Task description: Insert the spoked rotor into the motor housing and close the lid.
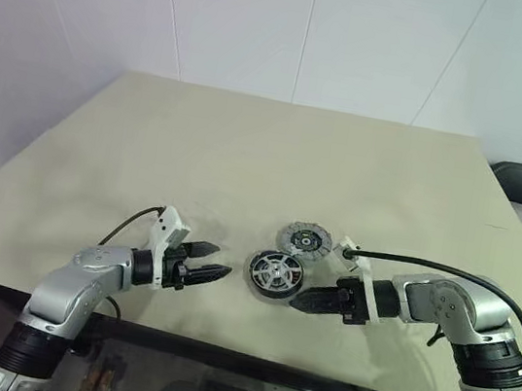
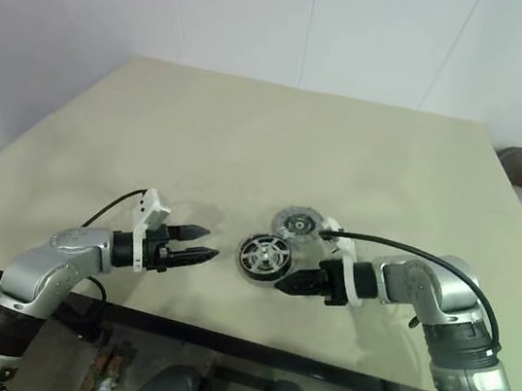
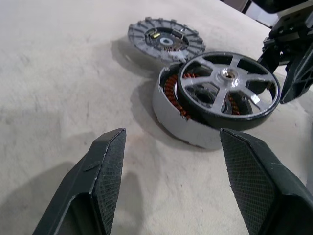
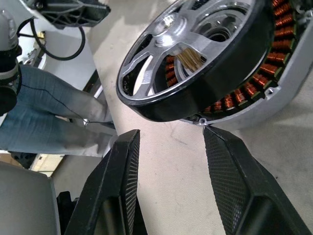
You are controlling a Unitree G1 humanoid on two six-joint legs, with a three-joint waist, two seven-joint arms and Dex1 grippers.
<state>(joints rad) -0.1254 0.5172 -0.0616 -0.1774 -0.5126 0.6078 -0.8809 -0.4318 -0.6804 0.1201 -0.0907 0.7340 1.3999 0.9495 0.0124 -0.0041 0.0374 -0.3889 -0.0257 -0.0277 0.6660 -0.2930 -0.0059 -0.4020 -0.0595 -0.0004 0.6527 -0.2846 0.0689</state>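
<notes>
Low centre of the head views: spoked rotor (image 1: 274, 272) lying tilted in the motor housing (image 3: 182, 122), not seated; lid (image 1: 307, 239) flat on the table (image 1: 247, 154) just behind, to the upper right. Revealed up close by the left wrist view: rotor propped on the housing rim, copper windings exposed beneath, lid touching or nearly touching the housing. From the right wrist view: rotor's black rim overhanging the housing wall. Left gripper (image 1: 215, 260) lower left, fingers parted, empty, near the housing. Right gripper (image 1: 309, 301) lower right, half open, empty, tips just beside the rotor. Broad bare tabletop beyond; near edge close below both grippers.
</notes>
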